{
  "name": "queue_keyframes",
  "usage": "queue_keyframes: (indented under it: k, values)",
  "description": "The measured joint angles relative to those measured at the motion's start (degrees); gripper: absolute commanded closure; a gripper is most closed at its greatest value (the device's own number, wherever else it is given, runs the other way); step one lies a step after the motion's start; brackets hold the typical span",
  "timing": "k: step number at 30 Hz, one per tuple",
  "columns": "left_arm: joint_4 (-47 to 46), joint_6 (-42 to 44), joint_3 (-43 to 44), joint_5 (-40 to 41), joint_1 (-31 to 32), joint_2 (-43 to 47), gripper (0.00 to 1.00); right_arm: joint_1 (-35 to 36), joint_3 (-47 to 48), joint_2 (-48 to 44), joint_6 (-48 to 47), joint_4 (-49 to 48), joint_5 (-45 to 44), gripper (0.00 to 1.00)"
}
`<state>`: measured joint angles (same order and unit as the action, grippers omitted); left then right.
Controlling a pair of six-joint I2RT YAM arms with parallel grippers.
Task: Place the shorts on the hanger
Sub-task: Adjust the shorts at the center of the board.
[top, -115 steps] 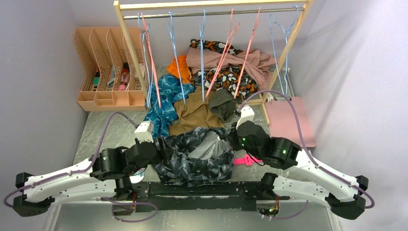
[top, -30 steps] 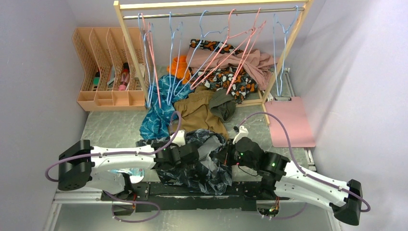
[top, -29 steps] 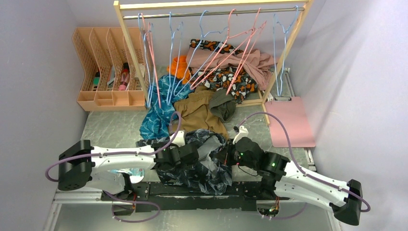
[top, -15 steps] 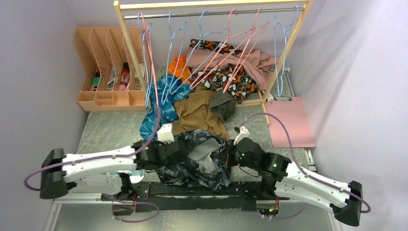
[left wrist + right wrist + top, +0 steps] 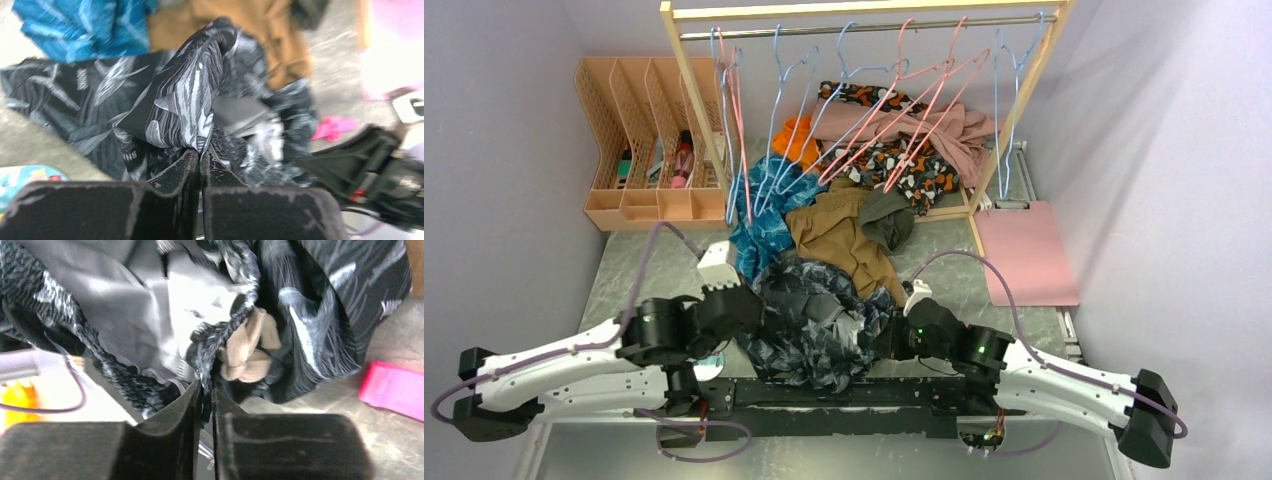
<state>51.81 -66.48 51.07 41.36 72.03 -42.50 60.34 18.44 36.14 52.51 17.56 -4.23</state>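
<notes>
Near bench edge, between arm bases: shorts (image 5: 814, 320) bunched in heap on bench (image 5: 624, 270). Left end effector (image 5: 200, 152) pressed together on raised fold of leaf-print fabric. Right end effector (image 5: 206, 385) slightly open at waistband edge just beside pale drawstring knot (image 5: 247, 347). Light-blue hanger (image 5: 997, 120) hanging on rail (image 5: 874, 25) at far side, well apart from shorts, untouched. Judgement: left grasp done, right not yet. Lifting, opening waistband, fetching hanger, draping all left.
</notes>
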Motion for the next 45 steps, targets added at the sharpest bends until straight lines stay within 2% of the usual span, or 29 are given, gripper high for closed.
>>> queue_keyframes:
  k: [2, 4, 13, 18, 25, 31, 45]
  values:
    - [-0.1, -0.5, -4.8, -0.5, 0.0, -0.1, 0.93, 0.0, -1.9, 1.2, 0.2, -0.2, 1.4, 0.62]
    - [0.0, -1.1, -7.9, -1.0, 0.0, -0.8, 0.93, 0.1, -1.7, 2.4, -0.6, -0.1, 2.1, 0.56]
    - [0.3, -2.1, -9.5, -1.1, -0.2, -0.3, 0.93, 0.1, 11.1, 7.5, -9.4, 2.5, -0.8, 0.42]
    - [0.3, -2.1, -9.4, -1.1, -0.2, -0.3, 0.93, 0.2, 17.5, 12.5, -16.3, 3.7, -4.4, 0.41]
    - [-0.1, -0.9, -9.4, -1.2, -0.2, -0.6, 0.93, 0.2, 21.6, 21.9, -25.0, 1.0, -7.3, 0.42]
    - [-1.6, 2.3, -7.8, -2.1, -0.2, -0.6, 0.93, 0.2, 22.4, 28.6, -31.1, -2.9, -7.5, 0.40]
    - [-3.7, 6.6, -5.5, -3.5, -0.2, -1.1, 0.93, 2.4, 23.1, 36.4, -38.6, -11.3, -11.6, 0.38]
